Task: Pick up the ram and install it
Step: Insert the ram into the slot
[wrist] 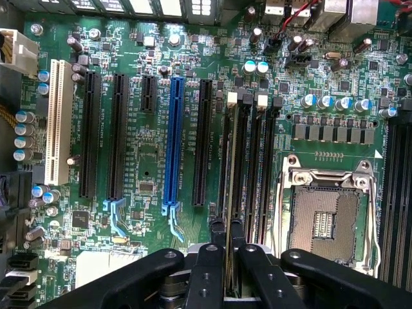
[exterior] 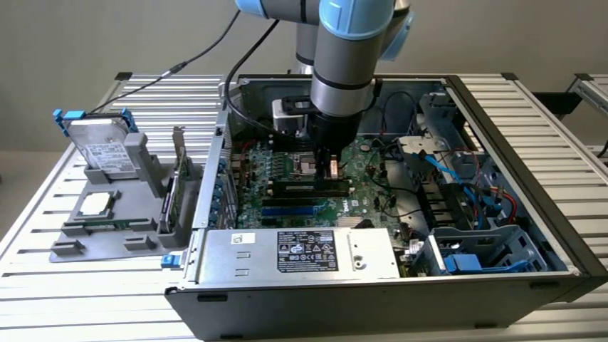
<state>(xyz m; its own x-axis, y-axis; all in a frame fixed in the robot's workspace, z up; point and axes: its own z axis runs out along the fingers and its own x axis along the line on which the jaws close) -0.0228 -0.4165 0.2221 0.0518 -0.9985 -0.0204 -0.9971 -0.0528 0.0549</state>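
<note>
A robotics lab is suggested: an opened computer case (exterior: 380,306) is laid on a slatted table (exterior: 95,299), with a parts fixture (exterior: 105,231) beside it.

Open case (exterior: 380,310) — cables (exterior: 445,169), power supply (exterior: 304,253) nearby

soft, even light from above fills the exterior view: the ribbed silver aluminium table (exterior: 85,285) is bright and pale, with faint shadows only. inside the open black computer case (exterior: 380,313) it is dimmer, and the grey robot arm (exterior: 342,71) shades the green motherboard (exterior: 371,171) beneath it. the silver metal power supply box (exterior: 238,256) carries a mild sheen. in the wrist view the board is evenly lit; the shiny steel cpu socket frame (wrist: 328,180) and the round capacitor tops (wrist: 335,102) glint. the matte black gripper (wrist: 227,225) shows soft highlights, and the long thin green ram stick (wrist: 229,161), edge-on between its fingers, is dim.
</note>
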